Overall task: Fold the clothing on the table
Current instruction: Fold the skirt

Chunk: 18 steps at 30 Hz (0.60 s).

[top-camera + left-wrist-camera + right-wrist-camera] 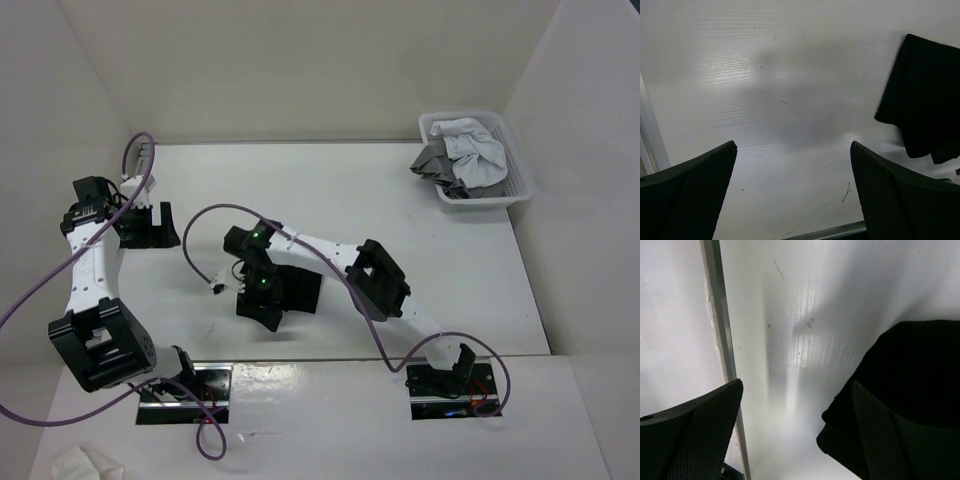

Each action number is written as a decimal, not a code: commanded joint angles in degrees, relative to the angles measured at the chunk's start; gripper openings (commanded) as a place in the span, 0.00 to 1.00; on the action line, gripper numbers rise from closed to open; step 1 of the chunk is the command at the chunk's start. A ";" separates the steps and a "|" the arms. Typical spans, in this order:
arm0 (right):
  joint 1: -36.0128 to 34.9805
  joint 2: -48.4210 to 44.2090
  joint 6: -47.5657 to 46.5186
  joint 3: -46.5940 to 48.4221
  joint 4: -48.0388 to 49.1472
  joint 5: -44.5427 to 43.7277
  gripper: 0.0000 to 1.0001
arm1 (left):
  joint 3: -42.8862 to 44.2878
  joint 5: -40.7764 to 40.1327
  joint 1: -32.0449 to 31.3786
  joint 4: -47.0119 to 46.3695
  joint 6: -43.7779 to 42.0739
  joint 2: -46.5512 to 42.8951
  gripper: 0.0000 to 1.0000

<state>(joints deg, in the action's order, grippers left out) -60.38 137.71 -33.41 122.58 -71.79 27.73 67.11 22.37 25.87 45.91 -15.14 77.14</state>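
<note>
Clothing (300, 290): black, bunched into a compact folded packet, lying flat on the table (330, 190) near the middle, a bit towards the near edge. The right wrist view shows stacked layers at one corner of the clothing (915, 375). It is not lifted and nothing pinches it.

Right gripper (265, 308): hangs over the left edge of the clothing, jaws spread wide. In the right wrist view the right gripper (795, 440) has bare table (815, 300) and a corner of the clothing between its fingers (690, 440). One finger sits in front of the cloth edge; whether they touch cannot be told. The metal edge strip (720, 315) runs just beside the other finger.

Left gripper (150, 235): well apart from the clothing, on the left side of the table, jaws wide, holding nothing. In the left wrist view the left gripper (792, 200) hangs over white table (790, 75), with the clothing (925, 110) off at the right of the frame and the edge strip (830, 231) at the bottom.

Beyond these, a white basket (520, 175) stands at the far right corner holding a white garment (475, 145) and a grey garment (432, 160). Purple cables (60, 270) loop along both arms. A white crumpled cloth (85, 465) lies at the near left, off the table.
</note>
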 commanded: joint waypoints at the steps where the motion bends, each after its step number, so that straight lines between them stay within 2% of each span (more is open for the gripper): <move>1: 3.33 -5.08 1.23 0.98 3.32 -0.30 0.93 | -0.23 1.54 0.41 0.32 -1.65 -2.17 1.00; 9: 13.09 -7.54 3.17 11.27 -0.19 -0.39 0.94 | -1.28 1.01 0.41 0.85 -1.65 -4.54 1.00; 11: 14.14 -8.24 3.79 11.27 1.11 -0.91 0.94 | -1.28 1.01 0.41 0.85 -1.65 -5.07 1.00; 18: 13.98 -10.88 6.87 1.18 5.96 -4.87 0.94 | -1.28 -0.04 0.41 -0.30 0.81 -6.22 1.00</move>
<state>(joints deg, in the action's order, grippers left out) -43.90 129.14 -28.29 127.28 -68.34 24.29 66.15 22.26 25.87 46.37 -14.81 73.03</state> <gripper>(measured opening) 0.943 1.001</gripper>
